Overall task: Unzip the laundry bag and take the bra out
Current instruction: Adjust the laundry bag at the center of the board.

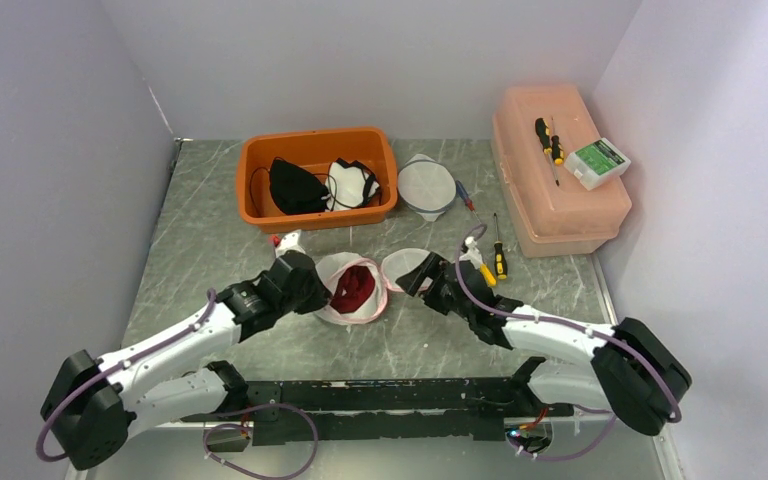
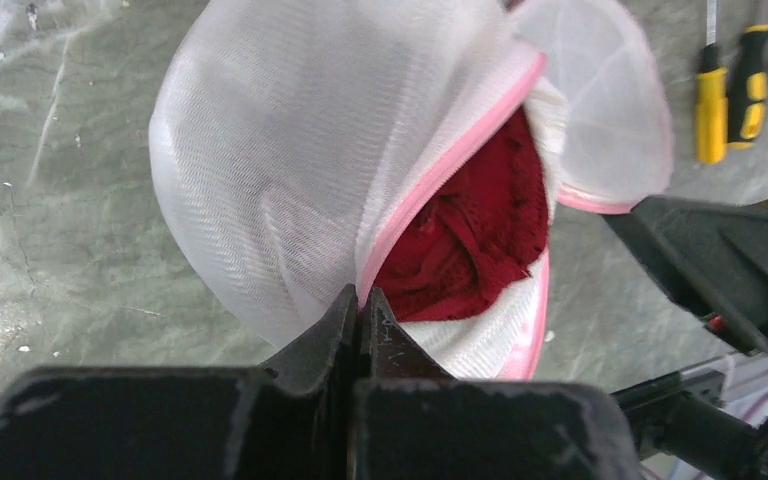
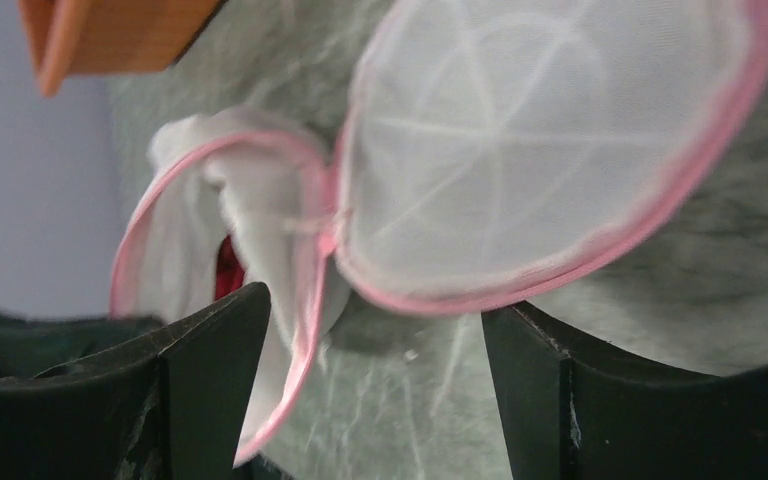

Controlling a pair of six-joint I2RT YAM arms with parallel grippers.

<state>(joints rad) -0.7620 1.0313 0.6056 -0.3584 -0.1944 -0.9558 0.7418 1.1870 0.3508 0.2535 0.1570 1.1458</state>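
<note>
The left gripper (image 2: 365,300) is pressed together on the near rim of the laundry bag (image 2: 270,170), pinching it where the pink zip edge (image 2: 440,170) runs down to the fingertips; whether it has only the edging or some mesh too is hard to say. The bag lies on the table (image 2: 50,200) just ahead of those fingers, gaping open. The bra (image 2: 470,235) sits inside, a bunched red heap just ahead and to the right of the pinch. It looks soft, limp and light, so it should lift easily, though its open weave could snag on the zip. The exposed fold at the mouth seems the best place to grip. The mesh bag is just as light and would likely come along if the rim were let go. Straps, hooks and whatever lies deeper are hidden under the mesh, and the puller cannot be made out. The round flap (image 3: 520,140) lies folded out flat, just ahead of the right gripper (image 3: 375,310), whose fingers are spread wide and hold nothing. That view is blurred, so I cannot tell whether they touch the flap.
</note>
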